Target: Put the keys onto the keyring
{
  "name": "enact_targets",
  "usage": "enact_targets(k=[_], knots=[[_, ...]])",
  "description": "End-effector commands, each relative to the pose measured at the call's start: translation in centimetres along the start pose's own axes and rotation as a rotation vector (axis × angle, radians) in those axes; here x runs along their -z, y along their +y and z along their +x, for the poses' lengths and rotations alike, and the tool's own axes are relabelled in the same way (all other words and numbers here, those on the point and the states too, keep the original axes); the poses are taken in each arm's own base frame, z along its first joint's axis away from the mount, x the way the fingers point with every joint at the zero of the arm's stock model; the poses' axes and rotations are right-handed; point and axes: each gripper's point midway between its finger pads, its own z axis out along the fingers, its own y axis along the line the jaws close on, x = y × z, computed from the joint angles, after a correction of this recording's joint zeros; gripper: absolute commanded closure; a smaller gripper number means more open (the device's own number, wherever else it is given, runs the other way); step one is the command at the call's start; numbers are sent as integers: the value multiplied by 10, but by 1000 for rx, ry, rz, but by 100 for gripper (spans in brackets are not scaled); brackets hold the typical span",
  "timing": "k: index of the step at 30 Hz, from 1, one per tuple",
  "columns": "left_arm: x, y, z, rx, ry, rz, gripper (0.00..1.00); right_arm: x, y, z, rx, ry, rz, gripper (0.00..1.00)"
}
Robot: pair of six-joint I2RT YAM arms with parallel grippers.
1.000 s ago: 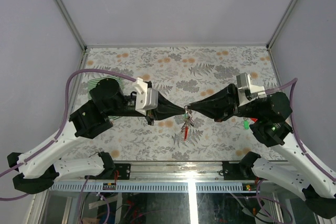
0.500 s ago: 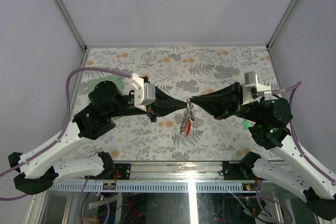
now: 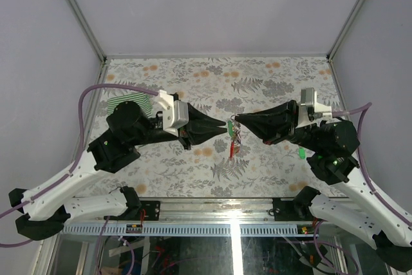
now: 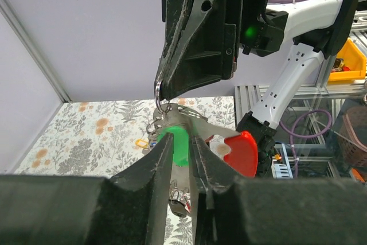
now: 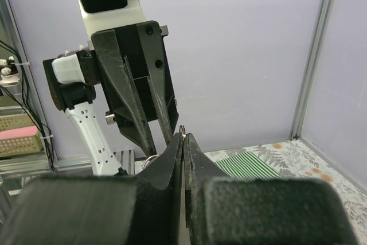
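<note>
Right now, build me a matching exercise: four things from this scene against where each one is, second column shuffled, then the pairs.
1. green-headed key
2. metal ring
3. striped cloth
4. red tag

a. flat on the table, beside the left arm
b. just off the tips of the left gripper's fingers
c. hanging free below both grippers
d. pinched at the right gripper's tip

Pairs: 1-b, 2-d, 3-a, 4-c.
</note>
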Motion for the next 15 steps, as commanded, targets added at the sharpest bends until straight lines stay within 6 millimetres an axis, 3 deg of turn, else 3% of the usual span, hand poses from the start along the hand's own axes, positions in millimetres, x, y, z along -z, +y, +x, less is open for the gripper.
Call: enact_targets(k=[1,8,15], knots=[[8,1,-20,-19,-81,-35,79,2,11,-37,127,-76,-29,100],[10,4,-32,6,-162,-64,65,4,25,-35,176,-24,-113,100],[-1,0,-31,31,-187,-21,61,4,35,-35,187,-7,-174,100]])
